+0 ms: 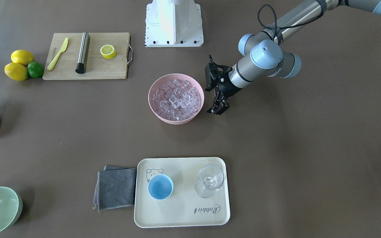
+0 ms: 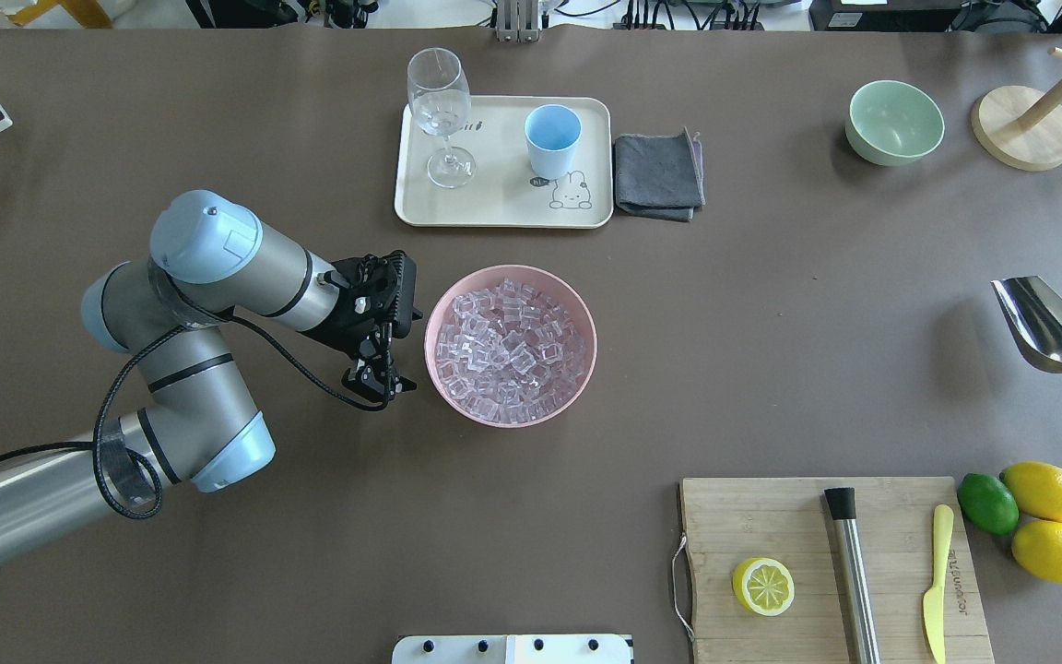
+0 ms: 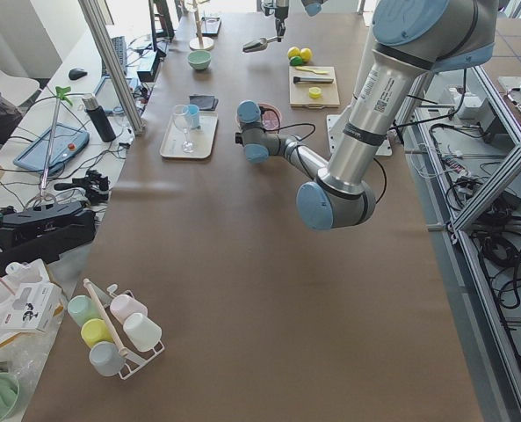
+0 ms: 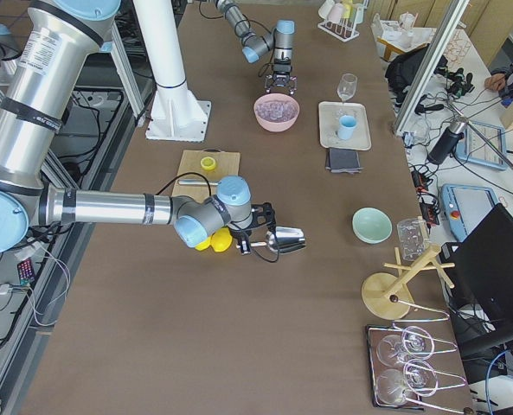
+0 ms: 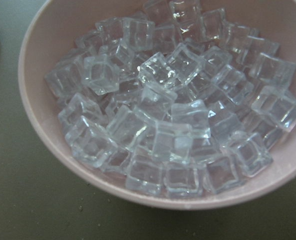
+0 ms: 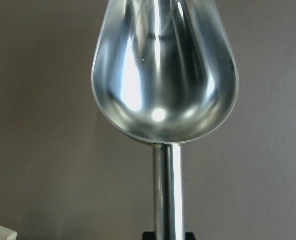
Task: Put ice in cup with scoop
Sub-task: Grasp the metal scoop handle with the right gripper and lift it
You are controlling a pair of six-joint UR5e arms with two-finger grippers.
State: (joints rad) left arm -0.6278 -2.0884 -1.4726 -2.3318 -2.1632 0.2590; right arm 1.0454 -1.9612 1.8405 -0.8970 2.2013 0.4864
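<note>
Ice cubes (image 2: 508, 346) fill a pink bowl (image 2: 589, 318) at the middle of the table (image 2: 771, 323). The light-blue cup (image 2: 551, 138) stands upright and empty on a cream tray (image 2: 494, 210) on the bowl's far side from the robot, next to a stemmed glass (image 2: 442, 106). The left gripper (image 2: 408, 346) hangs just beside the bowl's rim, its 2 fingers (image 2: 397, 288) spread wide and holding nothing. Well apart, near the table's end on the robot's right, the right gripper (image 4: 261, 233) is clamped on the rod handle of the metal scoop (image 2: 1043, 323), which is held clear of the tabletop with its trough empty. A folded grey cloth (image 2: 658, 175) lies just beside the tray. 2 lemons (image 2: 1044, 491) and 1 lime (image 2: 987, 503) sit by a cutting board (image 2: 771, 516).
</note>
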